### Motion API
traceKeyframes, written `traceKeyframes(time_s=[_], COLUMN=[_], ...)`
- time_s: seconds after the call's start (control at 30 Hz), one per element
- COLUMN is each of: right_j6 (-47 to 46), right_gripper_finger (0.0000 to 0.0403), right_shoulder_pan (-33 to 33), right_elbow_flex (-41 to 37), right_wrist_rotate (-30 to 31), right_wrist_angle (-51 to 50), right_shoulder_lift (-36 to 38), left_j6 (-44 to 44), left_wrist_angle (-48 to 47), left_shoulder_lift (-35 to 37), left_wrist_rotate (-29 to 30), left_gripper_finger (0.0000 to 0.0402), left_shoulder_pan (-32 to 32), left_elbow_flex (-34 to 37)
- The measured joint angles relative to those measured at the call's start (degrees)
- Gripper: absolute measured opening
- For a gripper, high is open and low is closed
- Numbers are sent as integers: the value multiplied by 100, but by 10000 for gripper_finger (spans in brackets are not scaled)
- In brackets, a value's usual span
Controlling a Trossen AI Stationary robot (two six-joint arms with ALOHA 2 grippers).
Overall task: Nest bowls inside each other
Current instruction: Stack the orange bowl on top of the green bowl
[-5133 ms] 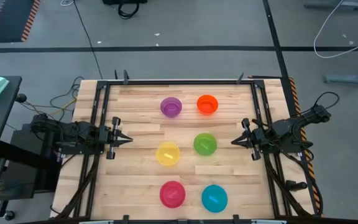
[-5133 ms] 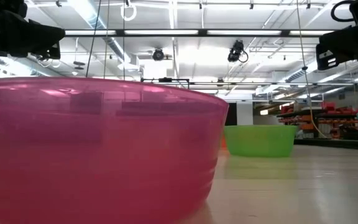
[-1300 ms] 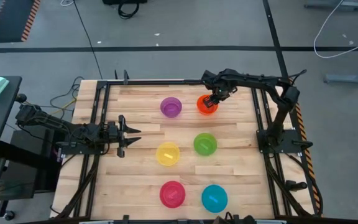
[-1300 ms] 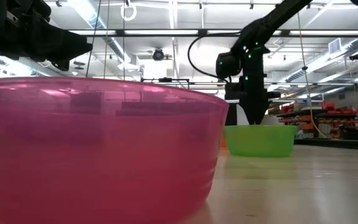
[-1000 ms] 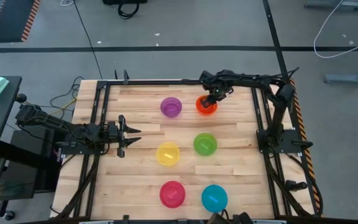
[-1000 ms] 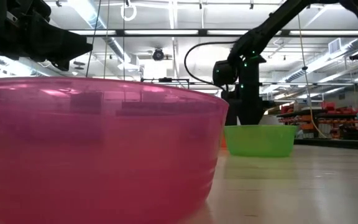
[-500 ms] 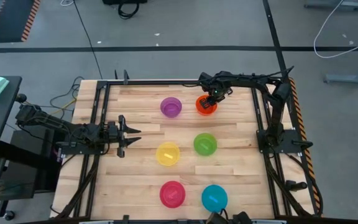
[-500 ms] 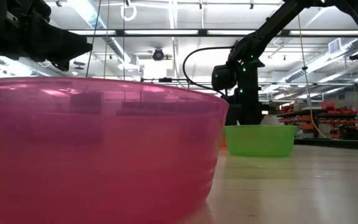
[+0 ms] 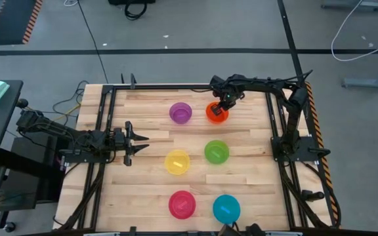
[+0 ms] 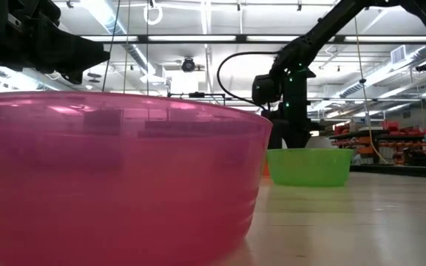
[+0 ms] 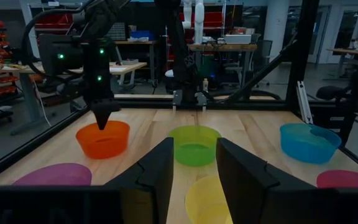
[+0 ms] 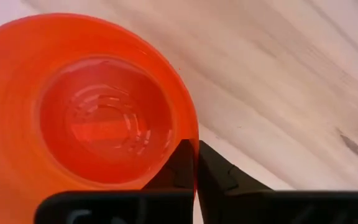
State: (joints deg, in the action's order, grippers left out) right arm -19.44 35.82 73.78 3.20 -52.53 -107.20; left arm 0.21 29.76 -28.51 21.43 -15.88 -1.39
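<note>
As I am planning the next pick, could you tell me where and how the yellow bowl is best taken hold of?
Probably by its rim. The yellow bowl stands upright and open on the table, clear of the green bowl, so one finger can drop inside its thin wall and one outside. Come from above on its left edge, nearest the idle left hand.

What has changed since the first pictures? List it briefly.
The right gripper swung from the table's right edge to the small orange plastic bowl and closed its fingers on the rim. The left gripper edged forward, open. All six bowls stayed in place.
</note>
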Motion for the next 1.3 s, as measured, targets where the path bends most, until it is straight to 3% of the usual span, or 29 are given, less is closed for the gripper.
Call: traceKeyframes(time_s=[0.23,0.47,0.77,1.1,1.3], right_j6=[71,-51,-759,-1424,-1506], right_gripper_finger=[3,2,0,0,0], right_shoulder_pan=[-150,-521,-1685,-3147,-3336], right_elbow_flex=[-7,-11,-11,-9,-9], right_wrist_rotate=[-53,-66,-72,-350,-363], right_wrist_angle=[-206,-649,-1022,-1106,-1130], right_shoulder_lift=[382,1257,2271,2048,1576], left_j6=[3,7,-2,-149,-260], left_wrist_angle=[-2,-4,-7,-131,-136], left_shoulder_lift=[0,0,-2,-2,-2], left_wrist_rotate=[0,0,0,2,2], left_gripper_finger=[134,127,127,118,119], left_shoulder_pan=[0,0,0,0,0], left_elbow_flex=[0,0,0,0,0])
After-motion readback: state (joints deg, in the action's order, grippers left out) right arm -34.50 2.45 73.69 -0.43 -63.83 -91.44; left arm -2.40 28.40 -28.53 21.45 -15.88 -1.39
